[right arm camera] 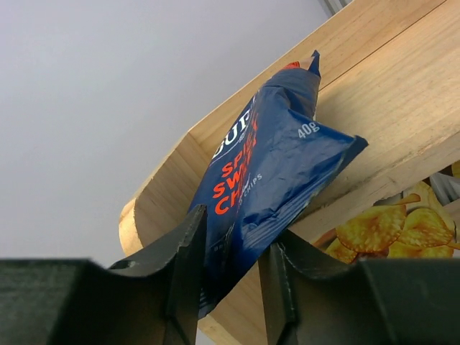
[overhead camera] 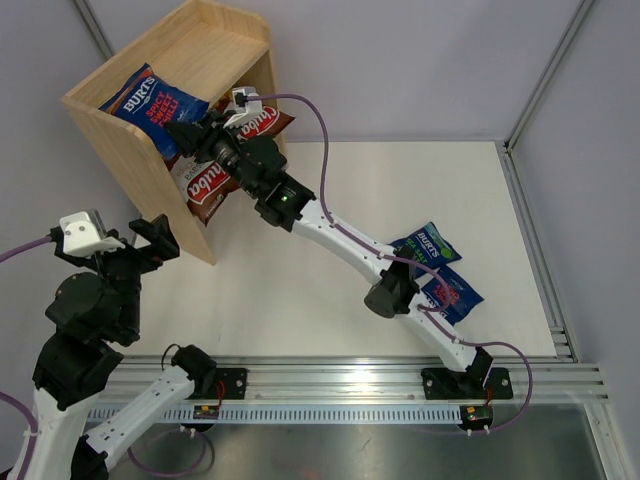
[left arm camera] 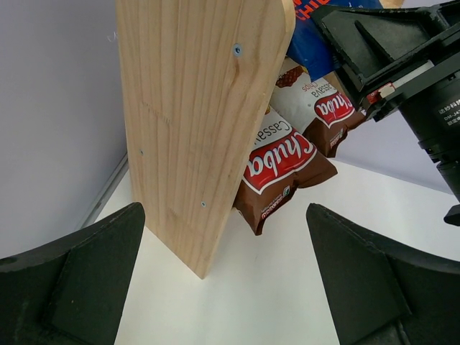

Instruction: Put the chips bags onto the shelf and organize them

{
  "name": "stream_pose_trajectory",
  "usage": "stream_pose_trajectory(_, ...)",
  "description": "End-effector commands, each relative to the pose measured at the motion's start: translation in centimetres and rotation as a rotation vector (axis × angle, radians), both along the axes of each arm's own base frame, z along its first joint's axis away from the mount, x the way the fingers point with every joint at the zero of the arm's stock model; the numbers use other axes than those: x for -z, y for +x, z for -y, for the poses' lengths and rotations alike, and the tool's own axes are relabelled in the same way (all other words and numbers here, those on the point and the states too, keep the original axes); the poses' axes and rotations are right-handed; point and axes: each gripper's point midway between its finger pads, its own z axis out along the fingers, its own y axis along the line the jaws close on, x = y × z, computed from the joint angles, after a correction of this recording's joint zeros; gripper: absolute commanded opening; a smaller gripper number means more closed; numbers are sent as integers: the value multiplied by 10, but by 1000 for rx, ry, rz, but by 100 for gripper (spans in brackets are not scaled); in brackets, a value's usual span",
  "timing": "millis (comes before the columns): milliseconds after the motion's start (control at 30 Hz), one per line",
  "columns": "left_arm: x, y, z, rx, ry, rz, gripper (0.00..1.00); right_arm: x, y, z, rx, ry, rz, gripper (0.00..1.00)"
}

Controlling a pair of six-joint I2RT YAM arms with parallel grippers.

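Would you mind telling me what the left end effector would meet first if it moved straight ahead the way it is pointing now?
Most likely the shelf's wooden side panel, its front edge dead ahead of the open left end effector; a Chuba bag sits just beyond, though depth is unclear.

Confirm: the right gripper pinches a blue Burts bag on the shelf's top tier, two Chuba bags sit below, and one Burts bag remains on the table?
Wrong count: two Burts bags remain on the table, a green-labelled bag and a red-labelled bag, per the top external view. The right gripper, its blue bag and both Chuba bags are as stated.
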Motion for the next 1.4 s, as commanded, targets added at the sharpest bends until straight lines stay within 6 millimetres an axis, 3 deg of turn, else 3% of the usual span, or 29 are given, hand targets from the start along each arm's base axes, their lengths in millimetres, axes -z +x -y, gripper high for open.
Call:
stream_pose_trajectory(0,-6,1,5,27,-3,28,98,-40,-11,21,52,-11,95,43)
stream_pose_trajectory(167,-5,2,6,32,-1,25,97,-56,-10,40,97,-63,108,52)
stream_pose_trajectory(300,-5,2,7,35,2,22,96,-53,-3,53,150,-121,75,63)
stream_pose_trajectory(500,-3,4,9,43,7,17,96,-41,3,62,198,-195,45,63)
stream_pose_trajectory(733,-2,6,11,44,11,10,96,-46,-2,67,187,-186,36,44)
stream_pose_trajectory(767,-2,6,10,44,10,11,96,-46,-3,66,177,-186,35,36)
stream_pose_trajectory(1000,-2,4,8,38,8,18,96,-35,-4,48,113,-154,15,20)
stream_pose_trajectory(1133,-3,3,8,41,6,23,96,-25,-2,37,87,-124,-13,14)
stream_pose_trajectory(1200,-3,4,9,43,6,23,96,-35,-3,37,79,-70,-3,14)
stream_pose_trajectory(1367,-4,1,6,38,2,32,96,-25,0,26,54,-31,-29,13)
